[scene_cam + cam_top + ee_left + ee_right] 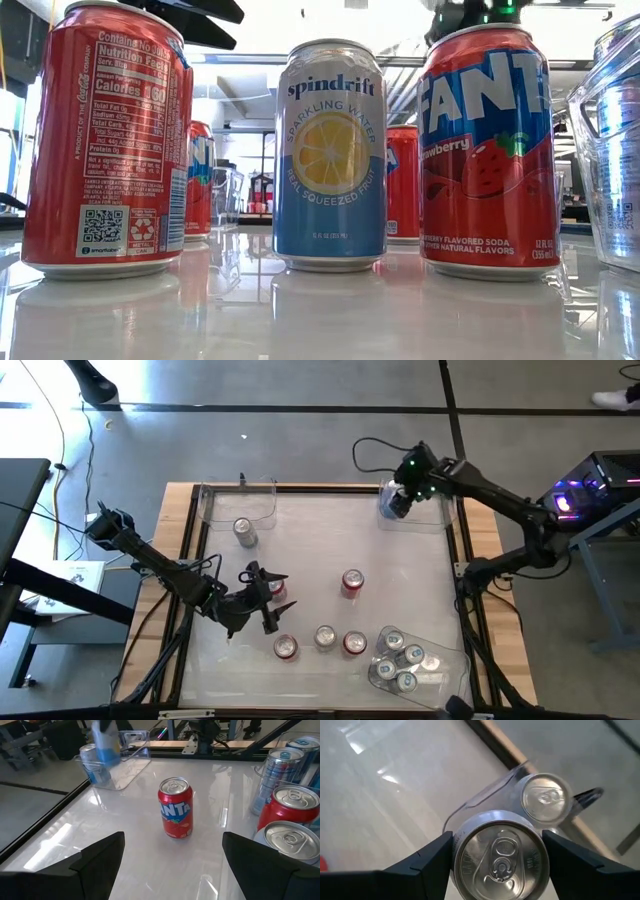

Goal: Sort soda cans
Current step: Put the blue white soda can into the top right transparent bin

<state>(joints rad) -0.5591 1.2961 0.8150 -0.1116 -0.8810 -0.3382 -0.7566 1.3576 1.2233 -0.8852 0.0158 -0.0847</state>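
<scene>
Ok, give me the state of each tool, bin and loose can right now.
Left tool: open, high over the table.
Right tool: shut on silver-topped can, over far right bin.
Far left bin: empty.
Fanta can: upright, loose.
Near right bin: tilted, holds several cans.

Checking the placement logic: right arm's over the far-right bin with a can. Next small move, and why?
Probably lower a little, then open. The right gripper is shut on a silver-topped can, held over the clear bin at the table's far right corner, where another can already stands. The left gripper is open near the table's middle, facing a red Fanta can.
</scene>
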